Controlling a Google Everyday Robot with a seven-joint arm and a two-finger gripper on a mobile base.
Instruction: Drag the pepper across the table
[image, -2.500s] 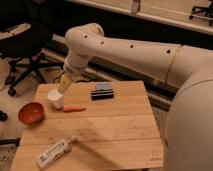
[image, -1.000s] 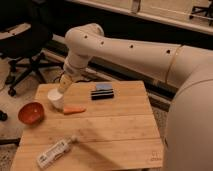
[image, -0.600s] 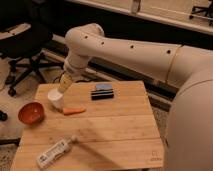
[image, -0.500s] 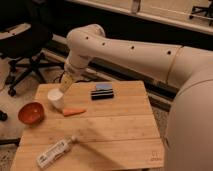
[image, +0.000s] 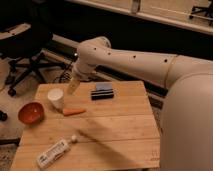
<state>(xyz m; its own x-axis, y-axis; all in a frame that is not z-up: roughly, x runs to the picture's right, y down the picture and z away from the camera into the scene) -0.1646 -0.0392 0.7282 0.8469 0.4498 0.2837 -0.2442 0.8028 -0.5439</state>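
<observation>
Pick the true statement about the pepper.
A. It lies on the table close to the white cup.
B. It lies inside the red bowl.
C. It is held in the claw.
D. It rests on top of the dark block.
A: the pepper lies flat on the table just beside the white cup, while the claw hangs above the table next to the cup, clear of the pepper.
</observation>
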